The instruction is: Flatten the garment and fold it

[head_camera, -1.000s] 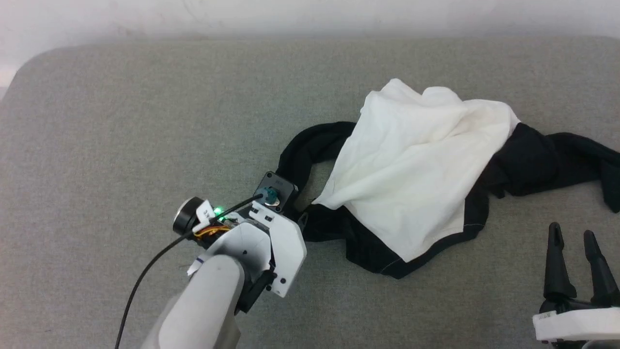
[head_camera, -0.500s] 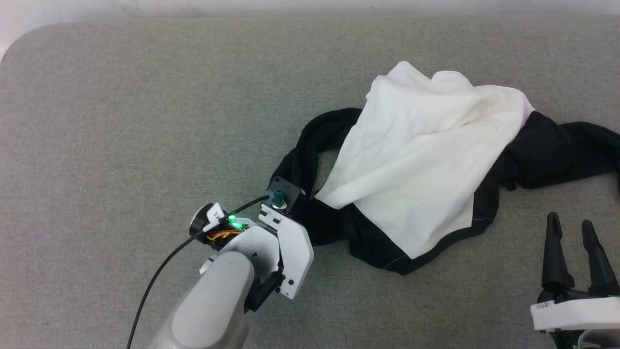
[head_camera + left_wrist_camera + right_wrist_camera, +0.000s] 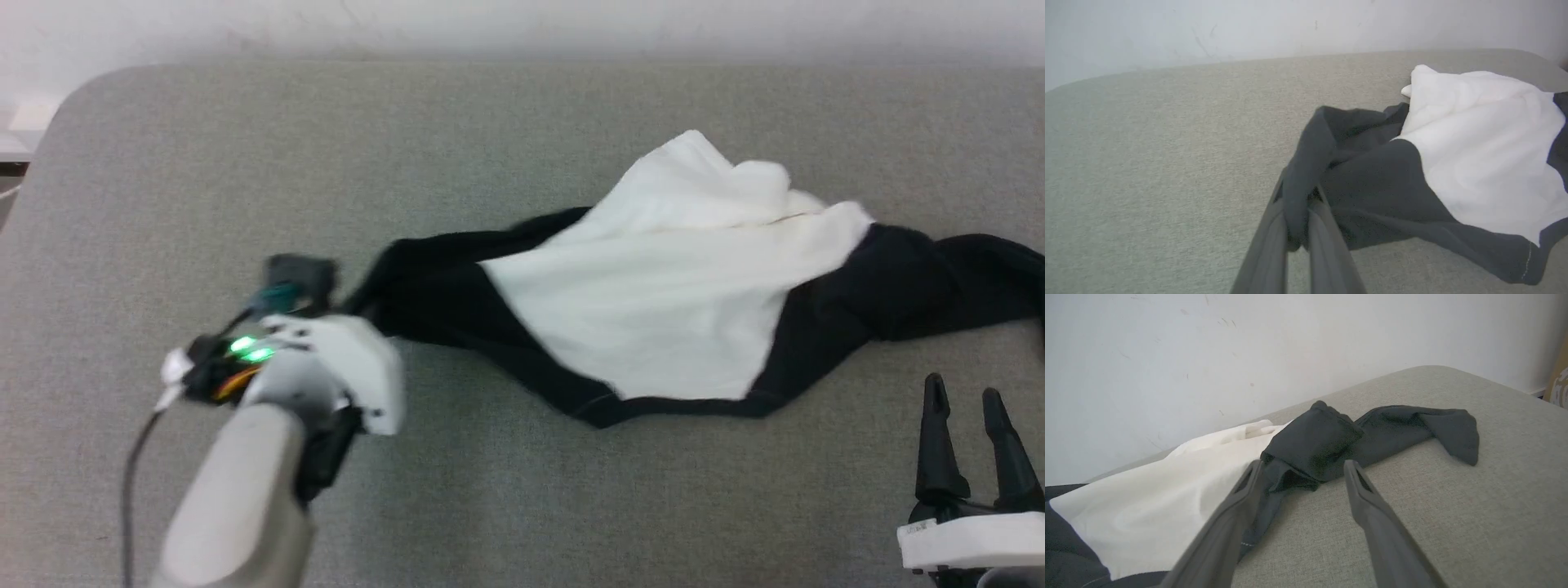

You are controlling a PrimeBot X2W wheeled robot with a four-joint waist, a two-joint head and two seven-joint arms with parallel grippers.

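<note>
The garment (image 3: 653, 302), a white panel with black sleeves and edges, lies stretched and crumpled across the grey padded surface (image 3: 490, 163). My left gripper (image 3: 355, 306) sits at its left end, its fingers hidden under the wrist in the head view. In the left wrist view the left gripper (image 3: 1298, 200) is shut on a bunched black edge of the garment (image 3: 1474, 163). My right gripper (image 3: 963, 392) stands open at the lower right, off the cloth. Seen from the right wrist, the right gripper (image 3: 1304, 463) has nothing between its fingers and points at a black sleeve (image 3: 1412, 424) of the garment.
A pale wall (image 3: 522, 24) runs along the far edge of the surface. The surface's rounded corner (image 3: 61, 114) is at the far left. Bare grey cloth lies in front of and to the left of the garment.
My left gripper has shut on the garment's black edge and pulled it to the left, drawing the cloth out longer and flatter. The head camera shifted. The right gripper stayed put.
</note>
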